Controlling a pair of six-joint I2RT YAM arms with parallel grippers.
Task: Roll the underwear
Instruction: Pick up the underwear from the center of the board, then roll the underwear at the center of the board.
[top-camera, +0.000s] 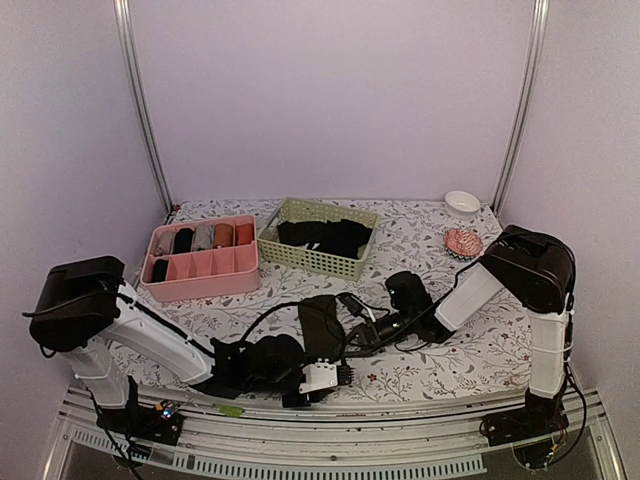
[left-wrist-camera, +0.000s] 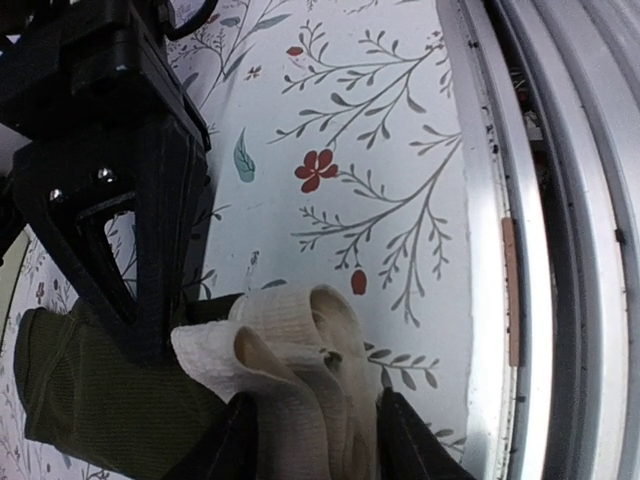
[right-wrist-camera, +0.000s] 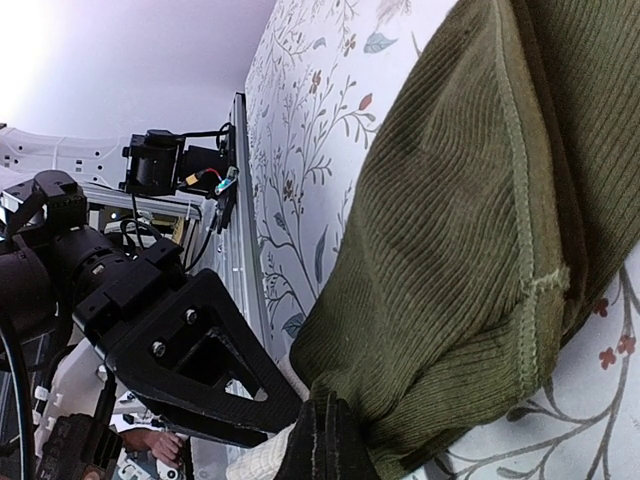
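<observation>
On the worktop (top-camera: 440, 365), the underwear (top-camera: 320, 318) is lying at 6 o'clock, and rolling appears to be starting. The left pincer (left-wrist-camera: 318, 445) is closing on the cream waistband (left-wrist-camera: 290, 340); the right pincer (right-wrist-camera: 318, 445) is alongside, closed. Next move: turning the band over tightly.

Both arms reach low toward each other, left pincer (left-wrist-camera: 316, 442) closing on the underwear (left-wrist-camera: 100, 400), right pincer (right-wrist-camera: 322, 442) closed.

The pink plastic tray (top-camera: 200, 289) is sitting mid-left, the green slotted basket (top-camera: 310, 260) just right of it. The dark cloth underwear (top-camera: 322, 322) is lying below both.
</observation>
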